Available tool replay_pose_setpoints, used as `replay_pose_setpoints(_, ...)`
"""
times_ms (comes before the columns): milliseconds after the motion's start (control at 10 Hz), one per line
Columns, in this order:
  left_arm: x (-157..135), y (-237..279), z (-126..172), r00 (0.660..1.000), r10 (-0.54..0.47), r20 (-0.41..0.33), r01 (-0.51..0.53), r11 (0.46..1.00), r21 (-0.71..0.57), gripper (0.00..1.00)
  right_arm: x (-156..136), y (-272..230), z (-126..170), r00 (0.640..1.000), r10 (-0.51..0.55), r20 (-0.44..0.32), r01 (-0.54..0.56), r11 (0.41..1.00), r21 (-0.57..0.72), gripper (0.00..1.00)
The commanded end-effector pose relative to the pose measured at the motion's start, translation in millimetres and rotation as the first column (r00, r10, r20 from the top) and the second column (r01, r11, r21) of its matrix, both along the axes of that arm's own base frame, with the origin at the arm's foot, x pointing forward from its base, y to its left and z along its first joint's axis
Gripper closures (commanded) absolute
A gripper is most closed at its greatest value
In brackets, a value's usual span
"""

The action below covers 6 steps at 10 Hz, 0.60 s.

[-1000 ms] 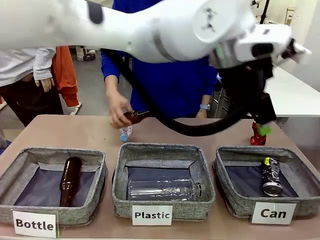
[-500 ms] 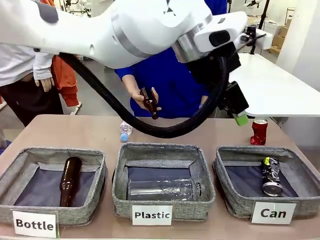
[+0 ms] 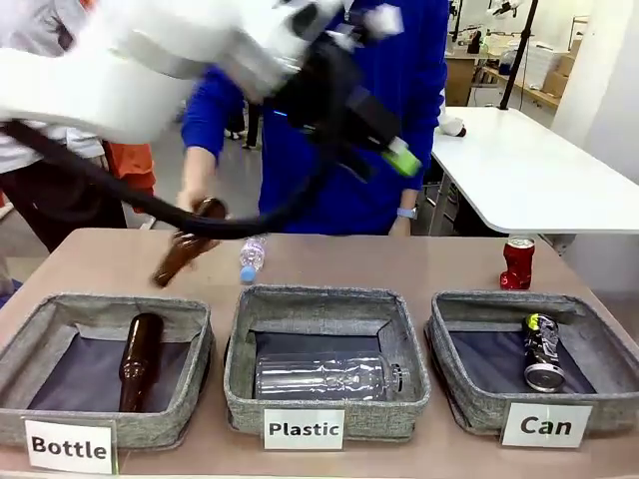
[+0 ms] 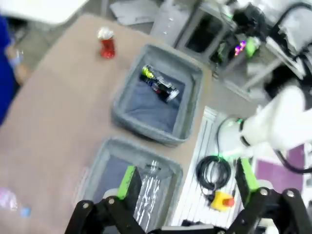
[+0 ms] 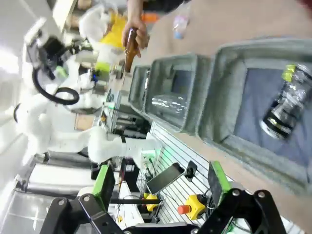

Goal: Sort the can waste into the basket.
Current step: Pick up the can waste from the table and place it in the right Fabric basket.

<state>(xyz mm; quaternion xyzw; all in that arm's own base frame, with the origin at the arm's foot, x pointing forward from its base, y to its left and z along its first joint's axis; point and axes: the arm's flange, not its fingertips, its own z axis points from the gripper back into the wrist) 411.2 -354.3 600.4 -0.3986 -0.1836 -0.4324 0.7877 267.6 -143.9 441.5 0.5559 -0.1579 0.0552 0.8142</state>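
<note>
With your left end effector [image 4: 186, 175] hanging spread and empty, you are moving away from the upright red can [image 3: 517, 262] behind the basket [image 3: 469, 404].

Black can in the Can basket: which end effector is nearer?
Right, probably. The right end effector sits just off the Can basket's near side, the black can close ahead. The left end effector is raised high over the middle, above the Plastic basket.

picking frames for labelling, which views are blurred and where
Front view: the left arm and the person's hand with a brown bottle are motion-smeared; the Can basket is crisp. Left wrist view: soft throughout, the red can smeared. Right wrist view: sharper, the black can readable, left edge washed out.
</note>
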Motion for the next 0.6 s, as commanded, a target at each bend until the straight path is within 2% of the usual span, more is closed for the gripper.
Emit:
replay_pose_setpoints(0,-36,46,-29,0.998,0.058,0.010,-0.057,0.997,-0.045,0.00,11,53,-12,0.998,0.059,0.026,-0.058,0.998,-0.031,0.00)
replay_pose_setpoints(100,-43,15,-43,0.999,-0.021,0.032,0.023,0.999,-0.049,0.00,12,38,-7,0.998,0.067,0.004,-0.067,0.997,0.026,0.00)
replay_pose_setpoints(200,-45,-21,-53,0.995,-0.090,0.054,0.091,0.996,-0.019,0.00,10,22,-5,0.999,0.029,0.023,-0.030,0.998,0.046,0.00)
replay_pose_setpoints(500,-64,-105,-62,0.975,-0.184,0.124,0.173,0.980,0.098,0.00,-4,-17,-14,1.000,-0.015,0.021,0.013,0.993,0.121,0.00)
